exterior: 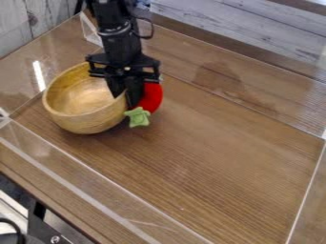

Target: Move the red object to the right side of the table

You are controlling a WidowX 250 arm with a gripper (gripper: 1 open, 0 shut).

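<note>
**Gripper clamped on bowl's rim beside strawberry**

Black gripper pointing straight down, jaws drawn in tight around the bowl's right rim. Dark fingers at the strawberry's left flank, hiding part of it; red body showing on the right side of the jaws. Green leafy end hanging below and slightly left of the red part, seemingly just above the tabletop; contact with the wood impossible to judge from this angle. Fruit tilted, stem end downward.

Small, rounded, matte red, far smaller than the neighbouring bowl. Leaves bright green, a ragged little cluster.

Located in the left half of the table, toward the back, right against the wooden bowl. Bowl's right rim between the gripper's fingers; no clear gap visible. Bowl pale, light-grained inside, sitting tipped a little with its opening facing up and toward the camera.

Arm rising from the gripper toward the top edge, black and jointed, with cabling at its upper part.

Brown wood-grain surface stretching wide to the right. Low clear acrylic walls around the edges, catching glare near the front and left.
</note>
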